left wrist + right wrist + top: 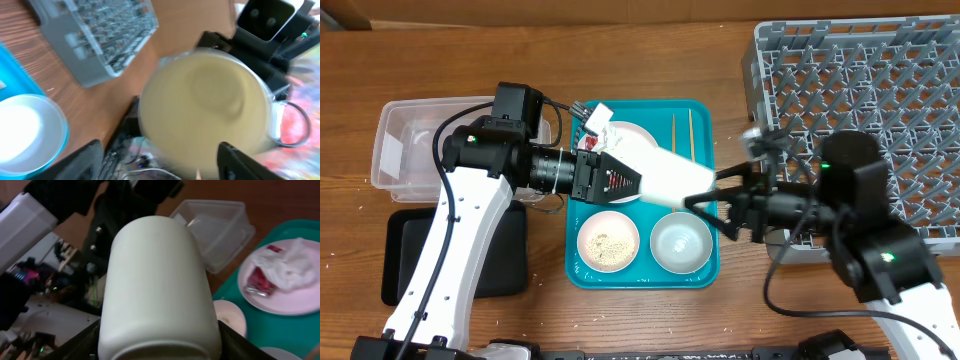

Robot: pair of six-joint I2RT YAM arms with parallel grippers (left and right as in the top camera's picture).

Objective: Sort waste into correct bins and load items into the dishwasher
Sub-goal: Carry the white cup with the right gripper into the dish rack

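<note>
A white cup hangs on its side above the teal tray, between both grippers. My right gripper is shut on it, fingers tight against both sides in the right wrist view. My left gripper is open at the cup's other end; in the blurred left wrist view a gap shows beside the cup. The plate holds the crumpled napkin and red wrapper. Two chopsticks lie on the tray. One bowl holds rice; another bowl is empty.
The teal tray sits mid-table. The grey dish rack is at the back right. The clear tub is at the left, with the flat black tray in front of it.
</note>
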